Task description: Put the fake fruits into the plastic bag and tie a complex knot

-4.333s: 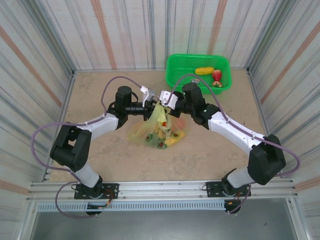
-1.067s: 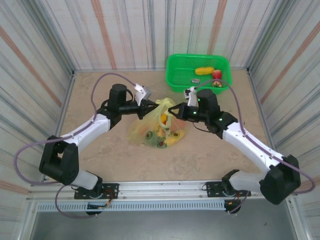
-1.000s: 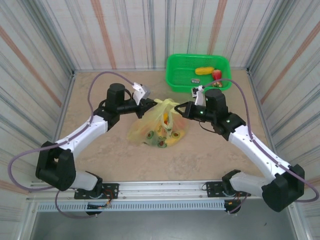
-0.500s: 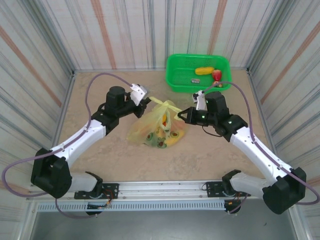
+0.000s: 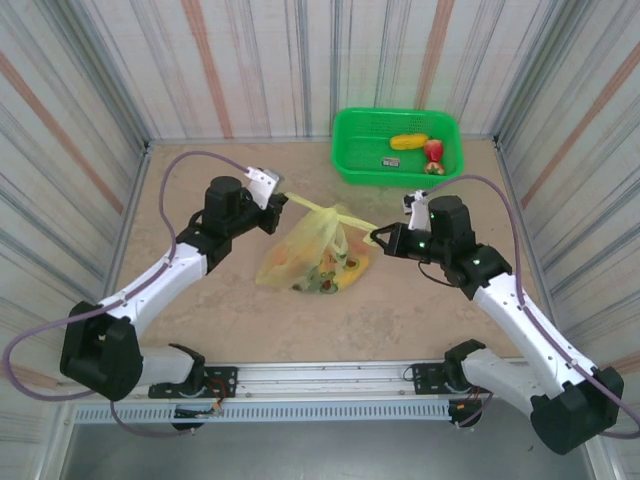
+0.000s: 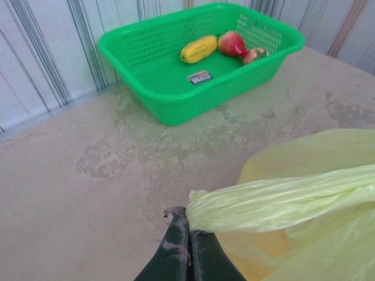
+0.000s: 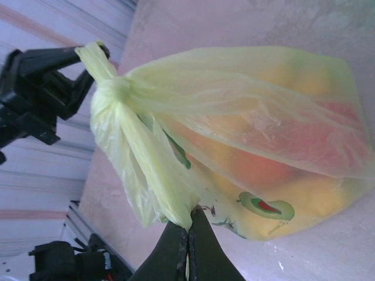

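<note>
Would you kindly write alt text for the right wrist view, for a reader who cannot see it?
The right pincer is shut on a handle strip that runs up to the knot of the yellow-green bag. Past the knot, the left pincer grips the other end. Orange and red fruits show through the bag, lying on the table.

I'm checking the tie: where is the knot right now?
Top view: the knot sits atop the plastic bag, mid-table, between the left hand and the right hand.
</note>
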Tool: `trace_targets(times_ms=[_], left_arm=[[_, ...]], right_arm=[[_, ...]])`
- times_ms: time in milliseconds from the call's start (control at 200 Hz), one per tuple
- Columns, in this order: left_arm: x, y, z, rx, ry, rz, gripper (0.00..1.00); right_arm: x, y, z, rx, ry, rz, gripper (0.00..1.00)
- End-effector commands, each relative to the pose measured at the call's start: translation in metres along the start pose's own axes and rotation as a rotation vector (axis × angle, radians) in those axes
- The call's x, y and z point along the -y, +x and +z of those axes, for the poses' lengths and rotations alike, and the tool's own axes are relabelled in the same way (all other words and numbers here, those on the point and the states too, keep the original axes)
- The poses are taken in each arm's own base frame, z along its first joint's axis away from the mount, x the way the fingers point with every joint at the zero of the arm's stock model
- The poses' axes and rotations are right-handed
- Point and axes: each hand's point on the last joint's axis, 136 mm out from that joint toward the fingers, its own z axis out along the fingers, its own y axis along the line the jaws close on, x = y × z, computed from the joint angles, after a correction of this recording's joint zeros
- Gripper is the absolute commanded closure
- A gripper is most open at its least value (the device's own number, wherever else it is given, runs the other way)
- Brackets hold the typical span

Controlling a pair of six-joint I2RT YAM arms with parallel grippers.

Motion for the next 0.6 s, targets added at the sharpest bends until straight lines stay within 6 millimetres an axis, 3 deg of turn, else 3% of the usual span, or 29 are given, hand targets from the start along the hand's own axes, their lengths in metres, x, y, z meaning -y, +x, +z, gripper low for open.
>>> trace_targets(times_ms=[0, 155, 361, 596], left_arm=[[-0.069, -0.036, -0.039, 0.141, -0.290, -0.097, 1.00], [-0.091, -0.028, -0.052, 0.161, -0.349, -0.190, 1.00], [-0.118, 0.011, -0.052, 0.124, -0.449, -0.326, 1.00], [-0.144, 0.052, -0.052, 0.082, -0.550, -0.446, 1.00]], right_arm=[[0.016, -0.006, -0.024, -0.001, 0.107, 0.007, 1.00], [0.043, -0.007, -0.021, -0.012, 0.163, 0.070, 1.00], [0.100, -0.016, -0.015, 0.101, 0.238, 0.278, 1.00], [0.146, -0.016, -0.023, 0.206, 0.336, 0.392, 1.00]])
